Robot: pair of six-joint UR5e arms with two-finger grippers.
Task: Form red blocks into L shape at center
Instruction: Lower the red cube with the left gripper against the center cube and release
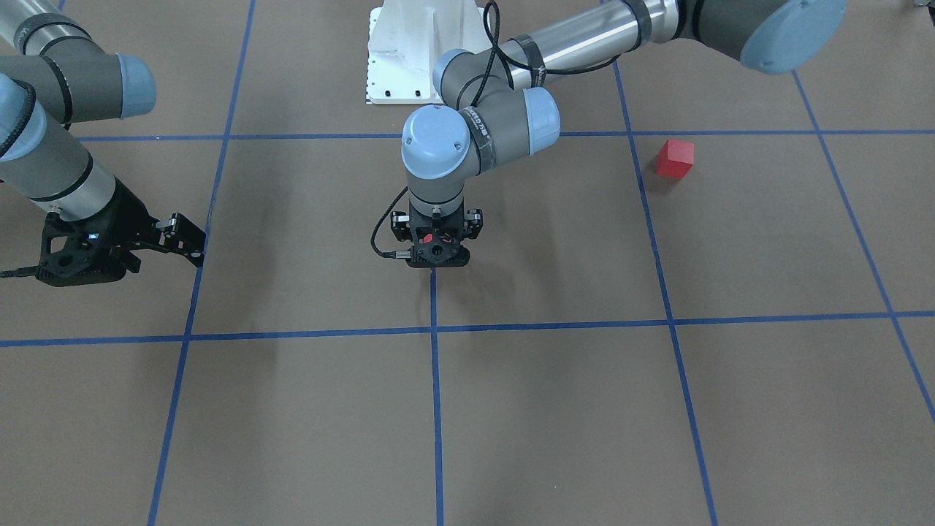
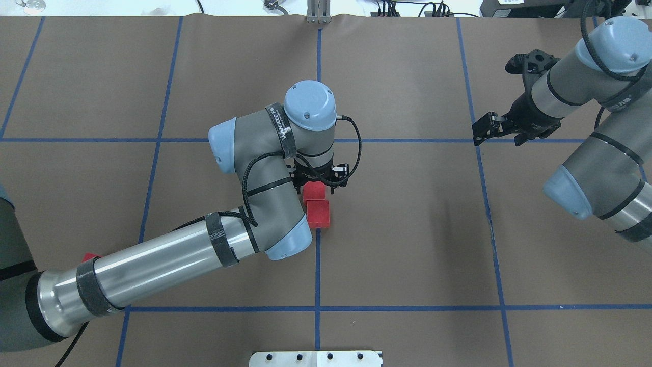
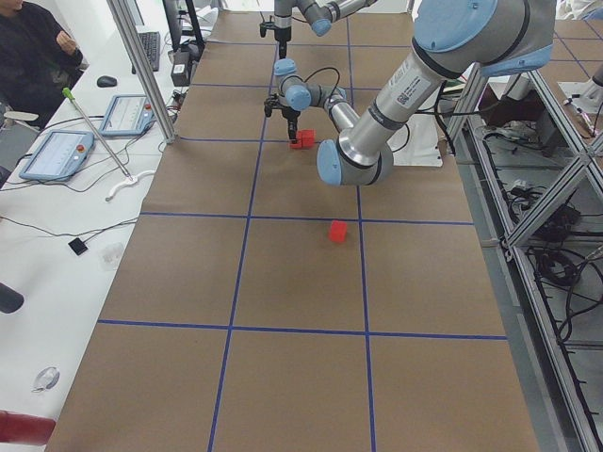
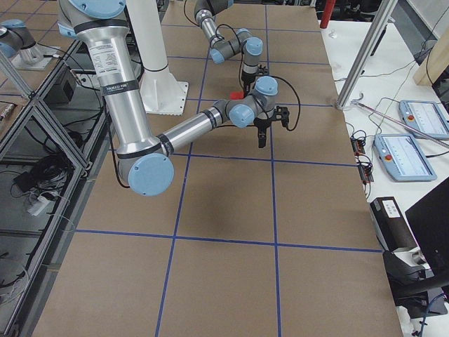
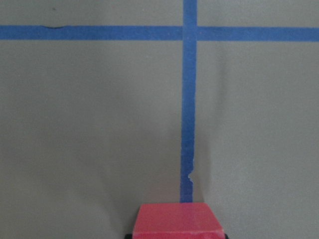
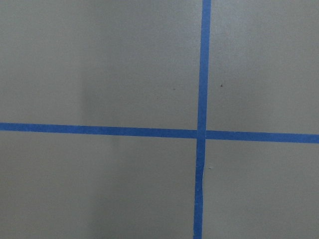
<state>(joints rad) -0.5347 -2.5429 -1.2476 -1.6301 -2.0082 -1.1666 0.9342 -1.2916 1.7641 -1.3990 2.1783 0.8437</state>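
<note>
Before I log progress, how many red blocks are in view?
3. One red block is beside a second block at the center line; the third block sits apart, toward the robot's left.

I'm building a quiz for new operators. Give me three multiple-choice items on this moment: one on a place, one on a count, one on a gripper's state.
1. Where is the lone red block? A. Touching the other two. B. Stacked on another. C. Apart, on the robot's left side.
2. How many red blocks are at the middle tape line? A. Two. B. One. C. Three.
3. What state is the left gripper in? A. Open, empty. B. Open around a red block. C. Shut, empty.
Answers: C, it lies beyond the next tape line; A, the released block and the resting block sit side by side there; B, the left wrist view shows red between its open fingers.
</note>
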